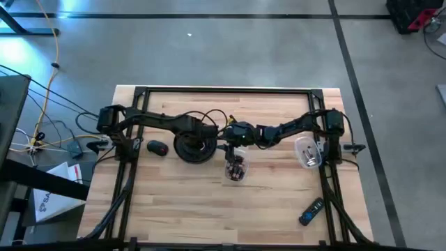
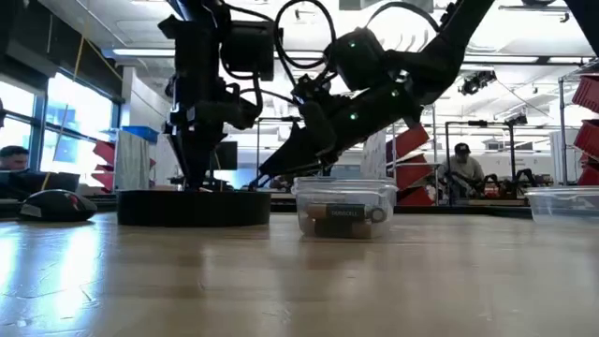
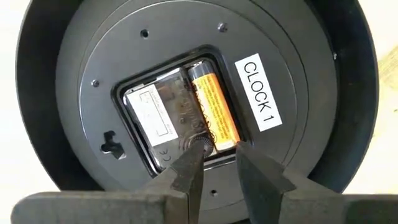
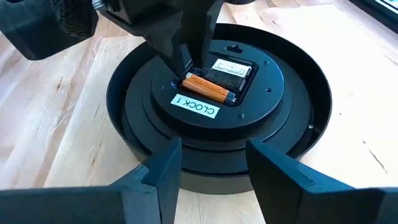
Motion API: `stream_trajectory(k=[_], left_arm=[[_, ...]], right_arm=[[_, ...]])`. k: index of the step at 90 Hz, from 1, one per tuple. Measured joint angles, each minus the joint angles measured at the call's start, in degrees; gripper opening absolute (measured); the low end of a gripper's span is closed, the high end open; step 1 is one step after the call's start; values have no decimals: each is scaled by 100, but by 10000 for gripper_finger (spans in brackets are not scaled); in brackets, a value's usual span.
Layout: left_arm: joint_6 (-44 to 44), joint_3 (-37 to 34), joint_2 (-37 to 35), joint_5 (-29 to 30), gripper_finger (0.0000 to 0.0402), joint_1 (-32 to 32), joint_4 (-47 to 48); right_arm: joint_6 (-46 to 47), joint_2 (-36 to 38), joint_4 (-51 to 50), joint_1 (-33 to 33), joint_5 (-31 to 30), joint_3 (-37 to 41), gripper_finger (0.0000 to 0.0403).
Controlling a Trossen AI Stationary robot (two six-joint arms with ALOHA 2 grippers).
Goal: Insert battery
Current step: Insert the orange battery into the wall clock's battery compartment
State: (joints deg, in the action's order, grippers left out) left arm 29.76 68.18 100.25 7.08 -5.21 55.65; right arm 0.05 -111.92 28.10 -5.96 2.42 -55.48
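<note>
The battery (image 3: 213,112) looks to be at the seating stage: it already lies lengthwise in the compartment at the back of the clock (image 1: 194,147), which rests face down on the tabletop (image 1: 209,202) towards the far edge and a little left of centre. The left gripper (image 3: 217,163) stands straight over the clock with its fingers a narrow gap apart and holding nothing, the tips at one end of the battery, one of them beside the small round knob next to the compartment. Judged from this, the next move calls for a gentle press on that end so the cell drops flat between its contacts, then a straight lift clear without dragging it back out.

The right gripper (image 4: 211,168) hovers low just beside the clock's rim, fingers wide apart and empty, apparently watching or ready to steady the case.

The battery is orange with a dark end. The clock is black and round, its back stepped in rings, with a white label reading "CLOCK 1" (image 4: 196,107) next to the compartment. Whether the battery is fully home cannot be told.
</note>
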Motion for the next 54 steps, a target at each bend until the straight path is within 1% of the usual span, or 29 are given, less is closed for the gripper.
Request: stream_trajectory(k=[16,25,40,54], left_arm=[[105,0,-3,-180,76,5,-2],[126,0,-3,-171,70,15,-39],[226,0,-3,-140,42,-11,-306],[409,0,-3,-171,14,-53,-275]], right_arm=[[0,0,0,0,0,0,149],[0,2,0,0,0,0,149],[1,2,4,0,0,0,149],[2,2,2,0,-1,0,149]])
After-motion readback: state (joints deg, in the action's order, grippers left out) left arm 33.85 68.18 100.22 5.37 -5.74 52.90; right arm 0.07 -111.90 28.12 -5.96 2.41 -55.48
